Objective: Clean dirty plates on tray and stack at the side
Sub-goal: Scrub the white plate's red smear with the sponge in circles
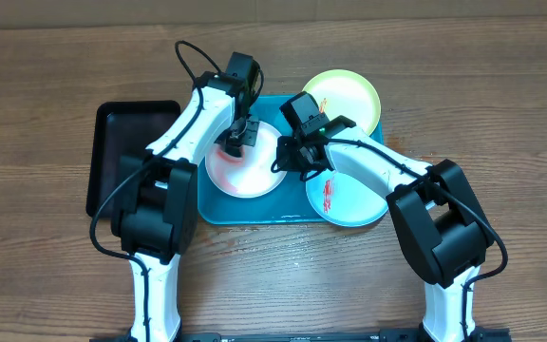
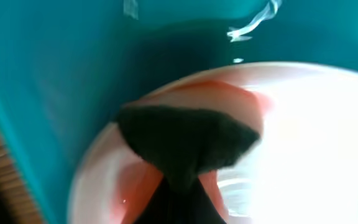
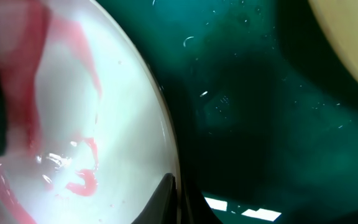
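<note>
Turquoise tray (image 1: 218, 204) carries the red-smeared white plate (image 1: 250, 176) directly beneath my left claw (image 1: 235, 142), which is clamped on a dark cloth (image 2: 185, 140) pressed to it. My right claw (image 1: 290, 160) pinches that plate's rim. Beyond the right claw sits the yellow-green plate (image 1: 349, 95), in front of it the sauce-streaked teal-rimmed plate (image 1: 354, 204).

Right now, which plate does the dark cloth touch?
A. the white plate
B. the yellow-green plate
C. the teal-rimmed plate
A: the dark cloth rests on the white plate, among pink smears, while the yellow-green plate and the teal-rimmed plate lie apart from it.
</note>
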`<action>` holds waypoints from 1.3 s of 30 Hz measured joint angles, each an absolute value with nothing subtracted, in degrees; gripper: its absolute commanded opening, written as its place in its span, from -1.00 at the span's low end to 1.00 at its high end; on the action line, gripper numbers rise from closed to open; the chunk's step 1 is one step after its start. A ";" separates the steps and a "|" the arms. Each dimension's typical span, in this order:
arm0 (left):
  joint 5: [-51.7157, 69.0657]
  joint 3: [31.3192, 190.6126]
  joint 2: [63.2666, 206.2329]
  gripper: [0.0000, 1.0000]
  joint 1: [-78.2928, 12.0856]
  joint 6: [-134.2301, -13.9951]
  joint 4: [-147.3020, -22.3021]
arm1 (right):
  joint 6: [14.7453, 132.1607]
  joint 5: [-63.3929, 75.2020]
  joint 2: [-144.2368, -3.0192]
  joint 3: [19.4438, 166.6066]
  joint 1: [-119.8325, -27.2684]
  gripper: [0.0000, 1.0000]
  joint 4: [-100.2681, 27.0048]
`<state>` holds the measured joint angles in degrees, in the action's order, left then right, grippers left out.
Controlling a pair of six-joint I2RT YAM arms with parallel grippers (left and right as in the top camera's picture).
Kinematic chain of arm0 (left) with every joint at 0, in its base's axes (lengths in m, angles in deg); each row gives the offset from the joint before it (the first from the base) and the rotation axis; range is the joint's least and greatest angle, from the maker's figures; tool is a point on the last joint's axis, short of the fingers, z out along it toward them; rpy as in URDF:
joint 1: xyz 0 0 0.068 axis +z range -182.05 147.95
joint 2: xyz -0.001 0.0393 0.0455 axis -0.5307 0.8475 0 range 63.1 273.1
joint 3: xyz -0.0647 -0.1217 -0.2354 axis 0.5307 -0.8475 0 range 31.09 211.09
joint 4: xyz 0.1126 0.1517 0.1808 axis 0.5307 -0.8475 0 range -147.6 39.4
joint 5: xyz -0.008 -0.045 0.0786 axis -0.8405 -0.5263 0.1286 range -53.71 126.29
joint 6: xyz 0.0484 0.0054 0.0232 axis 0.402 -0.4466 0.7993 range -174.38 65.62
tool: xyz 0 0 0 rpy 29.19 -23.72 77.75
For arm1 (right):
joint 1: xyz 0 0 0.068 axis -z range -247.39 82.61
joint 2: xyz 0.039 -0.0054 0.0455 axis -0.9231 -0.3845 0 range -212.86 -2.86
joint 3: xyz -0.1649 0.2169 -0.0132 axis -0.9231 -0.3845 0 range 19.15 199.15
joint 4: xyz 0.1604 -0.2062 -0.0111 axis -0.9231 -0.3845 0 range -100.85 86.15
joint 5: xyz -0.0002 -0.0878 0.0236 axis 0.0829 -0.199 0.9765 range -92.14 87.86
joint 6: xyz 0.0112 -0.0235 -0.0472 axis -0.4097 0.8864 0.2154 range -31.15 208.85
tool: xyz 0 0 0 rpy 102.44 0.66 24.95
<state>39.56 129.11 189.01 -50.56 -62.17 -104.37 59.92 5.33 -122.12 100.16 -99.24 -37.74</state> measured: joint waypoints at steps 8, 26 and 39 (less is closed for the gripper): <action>24.96 129.19 189.01 -0.92 -52.55 -56.27 -109.21 | 59.97 5.30 -122.12 100.16 -99.20 -0.90 -37.91; 47.06 129.30 189.01 -0.92 -52.98 -54.89 -120.00 | 60.32 5.54 -122.12 100.16 -98.98 -0.90 -38.24; 52.28 129.30 189.01 -0.92 -52.96 -69.27 -104.53 | 59.90 5.37 -122.12 100.16 -98.98 -0.90 -37.98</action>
